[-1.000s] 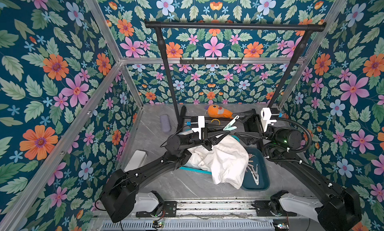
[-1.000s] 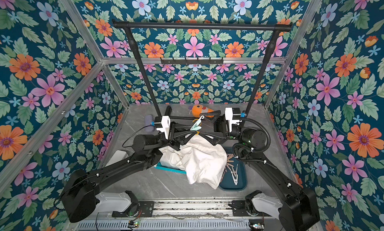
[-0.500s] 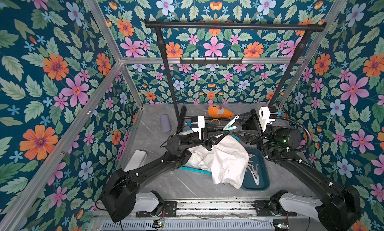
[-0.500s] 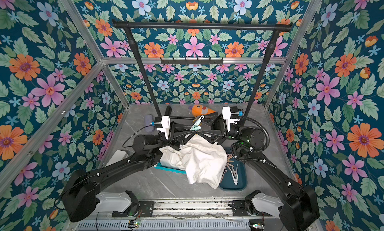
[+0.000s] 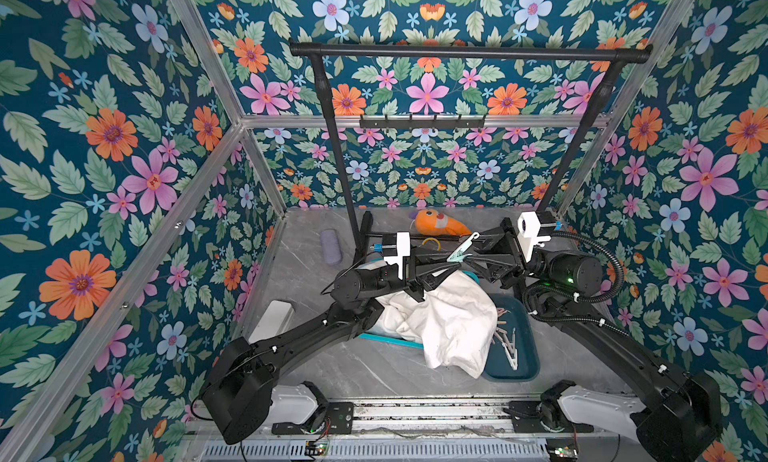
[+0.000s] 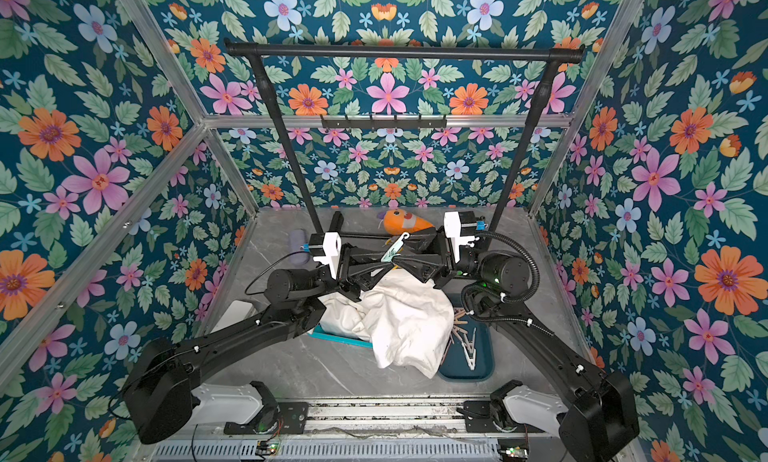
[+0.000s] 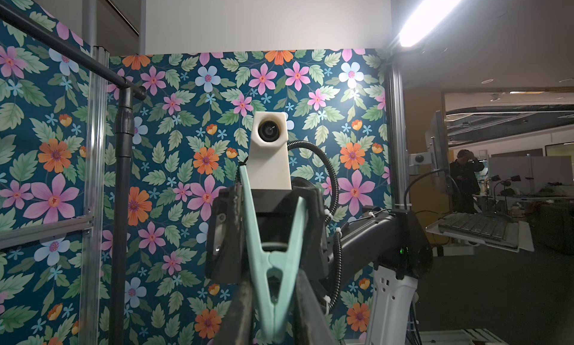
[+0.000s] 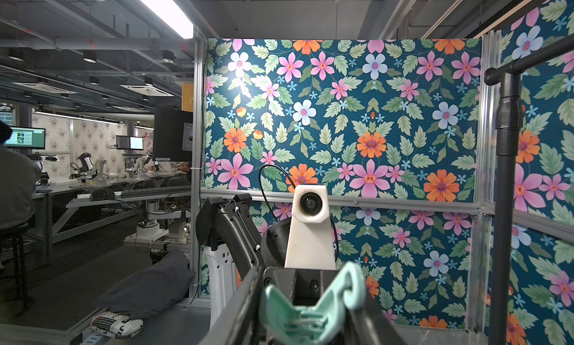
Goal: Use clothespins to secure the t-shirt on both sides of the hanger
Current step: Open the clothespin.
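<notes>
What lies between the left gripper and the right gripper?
A mint green clothespin, held by the left gripper, its handle ends between the right gripper's fingers. Both top views and both wrist views show it.

Left arm point(image 5: 299, 343) and right arm point(image 5: 615, 343) matte black, white bases point(image 5: 291, 404), white camera housings point(image 5: 400, 252), ribbed black hose point(image 5: 602, 248), white zip ties point(image 5: 577, 298), green light point(image 5: 568, 280), left gripper point(image 7: 275, 309) and right gripper point(image 8: 307, 315) black-fingered.

Top views: high, looking down, same scene. Wrist views: facing each other, sharing clothespin point(image 7: 262, 266) close-up.
</notes>
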{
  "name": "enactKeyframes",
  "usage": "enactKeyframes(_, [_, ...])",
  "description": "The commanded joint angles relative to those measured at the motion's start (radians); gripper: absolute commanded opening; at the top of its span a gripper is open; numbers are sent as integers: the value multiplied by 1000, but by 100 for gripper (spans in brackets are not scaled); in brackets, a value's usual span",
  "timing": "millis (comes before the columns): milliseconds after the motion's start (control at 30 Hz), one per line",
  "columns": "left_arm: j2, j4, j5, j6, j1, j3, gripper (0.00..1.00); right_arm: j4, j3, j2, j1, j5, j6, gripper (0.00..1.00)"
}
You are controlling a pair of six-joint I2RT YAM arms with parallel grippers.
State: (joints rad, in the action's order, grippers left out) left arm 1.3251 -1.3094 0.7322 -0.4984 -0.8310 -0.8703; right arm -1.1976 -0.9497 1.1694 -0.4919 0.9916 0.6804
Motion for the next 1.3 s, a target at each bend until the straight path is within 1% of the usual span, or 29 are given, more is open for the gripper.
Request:
enactKeyframes(0, [-3, -27, 14, -10, -2, -3, 0, -27, -3, -7, -2, 8, 10, 37])
enactKeyframes(300, [-7, -19, 6, 0, -1, 1, 0, -18, 5, -15, -2, 10, 8, 21])
enactKeyframes(333, [-7, -19, 3, 0, 0, 2, 4, -18, 6, -16, -2, 10, 8, 20])
enactKeyframes(433, [-8, -15, -11, 3, -1, 7, 29, -7, 12, -21, -2, 2, 1, 16])
enactKeyframes(467, [-9, -12, -19, 4, 0, 9, 38, 6, 16, -25, -2, -2, -6, 16])
enactKeyframes(500, [-12, -11, -23, 7, 0, 13, 45, 14, 20, -29, -2, -9, -11, 15])
enactKeyframes(600, [-23, 23, -9, 30, -1, 19, 59, 45, 39, -44, -2, -33, -32, 10])
enactKeyframes(700, [-43, 74, -3, 62, -1, 33, 86, 110, 55, -66, -2, -63, -78, 5])
enactKeyframes(733, [-53, 86, -8, 73, -2, 40, 89, 136, 59, -74, -2, -73, -97, 4])
enactKeyframes(767, [-67, 105, -16, 90, 0, 52, 96, 173, 60, -82, -2, -84, -120, 1])
enactKeyframes(833, [-105, 170, -42, 148, -1, 74, 98, 271, 61, -100, -2, -111, -162, 0])
enactKeyframes(933, [-176, 373, -122, 284, 0, 89, 99, 399, 79, -133, -2, -191, -226, 0])
enactKeyframes(1067, [-227, 720, -221, 433, 18, 22, 99, 601, 95, -180, 2, -341, -303, 0])
enactKeyframes(1167, [-218, 900, -270, 469, 67, -44, 99, 708, 107, -206, 29, -436, -299, 0])
enactKeyframes(1200, [-201, 961, -268, 474, 96, -76, 97, 734, 113, -213, 48, -463, -285, 0])
enactKeyframes(1233, [-181, 1020, -266, 481, 119, -106, 93, 747, 123, -218, 71, -479, -264, 0])
enactKeyframes(1267, [-152, 1092, -263, 500, 143, -144, 87, 750, 141, -223, 101, -485, -225, 0])
